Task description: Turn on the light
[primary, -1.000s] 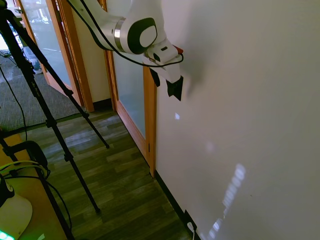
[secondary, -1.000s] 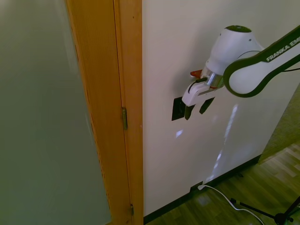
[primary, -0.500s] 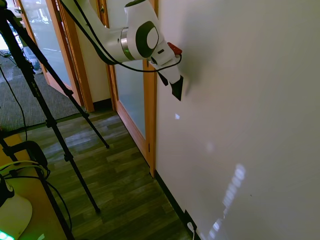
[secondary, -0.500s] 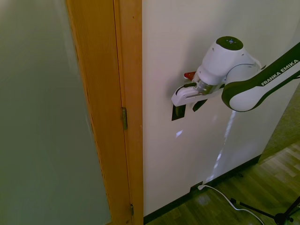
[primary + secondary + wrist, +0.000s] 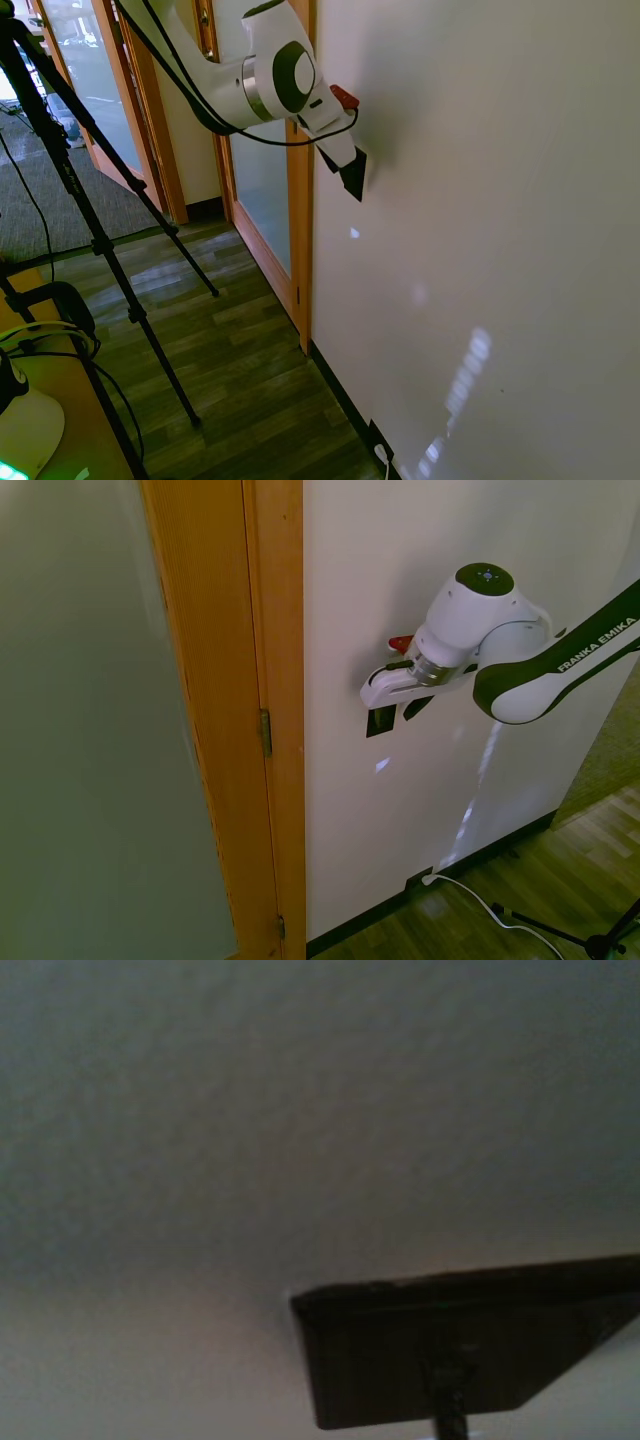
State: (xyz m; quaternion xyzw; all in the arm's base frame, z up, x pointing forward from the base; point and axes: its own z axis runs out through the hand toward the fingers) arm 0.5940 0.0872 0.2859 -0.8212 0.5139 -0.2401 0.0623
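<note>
Second exterior view: small black rectangular wall switch plate (image 5: 380, 721) sits beside wooden door frame (image 5: 272, 680), white two-finger gripper (image 5: 398, 713) at it, fingers apart, holding nothing; rigid rocker, so press, don't grasp.

Plain off-white wall (image 5: 480, 200) carries a small black upright rectangular switch plate (image 5: 379, 721), mounted just beside the wooden door frame (image 5: 275, 680). Low down, near the dark wood-plank floor (image 5: 250, 370), a black plate with a white plug (image 5: 381, 450); its white cord (image 5: 470, 892) trails across the floor.
</note>
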